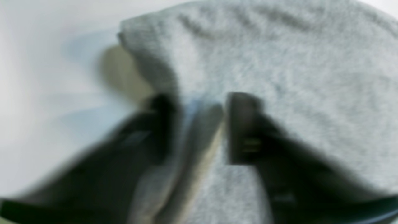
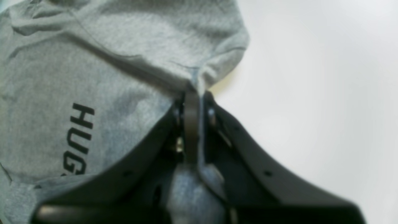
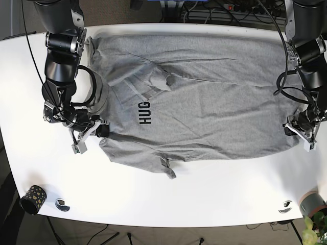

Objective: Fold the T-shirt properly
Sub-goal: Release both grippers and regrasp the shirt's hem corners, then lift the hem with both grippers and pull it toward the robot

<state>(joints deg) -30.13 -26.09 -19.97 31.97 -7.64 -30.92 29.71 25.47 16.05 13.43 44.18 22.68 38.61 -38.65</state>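
Each claw holds one end of the shirt
The right claw (image 2: 192, 102) is pinched tight on the T-shirt (image 3: 204, 112); the left claw (image 1: 199, 124), half open, has cloth between its fingers; the shirt stretches long between them across the counter (image 3: 204, 194)

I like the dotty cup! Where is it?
In the base view, the dotted cup stands near the table's bottom-left corner, beside a small round thing, well below the right gripper and the grey T-shirt.

bright, even light | left wrist view blurred | base view sharp
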